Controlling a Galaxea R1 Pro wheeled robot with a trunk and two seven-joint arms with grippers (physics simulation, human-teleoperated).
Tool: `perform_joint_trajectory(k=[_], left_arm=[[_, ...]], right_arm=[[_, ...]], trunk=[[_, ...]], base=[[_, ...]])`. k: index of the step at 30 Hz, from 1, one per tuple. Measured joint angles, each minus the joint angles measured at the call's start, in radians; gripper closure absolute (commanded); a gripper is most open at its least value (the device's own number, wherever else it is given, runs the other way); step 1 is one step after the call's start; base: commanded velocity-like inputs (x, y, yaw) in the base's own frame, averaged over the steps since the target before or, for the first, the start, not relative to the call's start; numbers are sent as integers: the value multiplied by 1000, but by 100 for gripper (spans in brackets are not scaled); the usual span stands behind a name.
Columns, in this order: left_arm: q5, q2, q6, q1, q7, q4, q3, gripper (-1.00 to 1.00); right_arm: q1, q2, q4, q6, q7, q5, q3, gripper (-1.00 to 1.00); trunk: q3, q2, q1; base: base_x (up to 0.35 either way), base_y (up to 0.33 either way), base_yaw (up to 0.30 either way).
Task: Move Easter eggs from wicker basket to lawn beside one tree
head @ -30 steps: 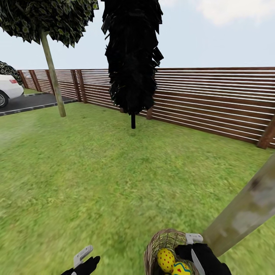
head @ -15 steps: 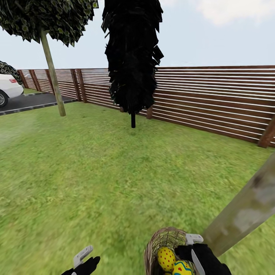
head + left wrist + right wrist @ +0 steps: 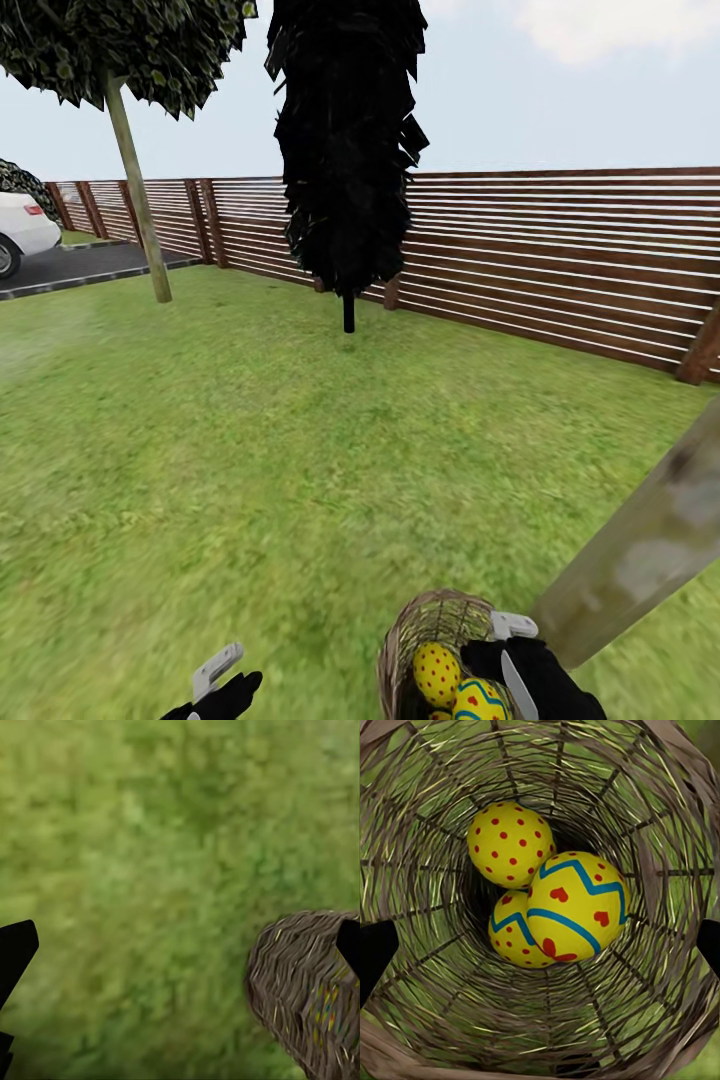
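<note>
The left tool (image 3: 222, 672) hangs low with its black fingers spread apart and nothing between them. The right tool (image 3: 512, 650) sits forward, pointing down, its fingers apart.

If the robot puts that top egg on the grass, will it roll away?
It might roll a little: the top egg looks smooth and rounded. The lawn looks flat, so it probably stops soon. Its rounded shape could also make it slippery for a claw.
</note>
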Motion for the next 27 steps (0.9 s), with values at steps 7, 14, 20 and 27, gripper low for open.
perform_joint_trajectory(k=[7, 14, 20, 27], left_arm=[[0, 0, 0, 0, 0, 1, 0, -100], [0, 0, 0, 0, 0, 1, 0, -100], [0, 0, 0, 0, 0, 1, 0, -100], [0, 0, 0, 0, 0, 1, 0, -100]], right_arm=[[0, -1, 0, -2, 0, 0, 1, -100], [0, -3, -2, -12, -2, 3, 1, -100], [0, -2, -2, -34, -4, 4, 1, -100], [0, -1, 0, -57, -62, 3, 4, -100]], trunk=[[-22, -49, 27], [-44, -98, 54], [-63, -140, 77], [-85, -189, 104]], base=[[0, 0, 0], [0, 0, 0], [0, 0, 0], [0, 0, 0]])
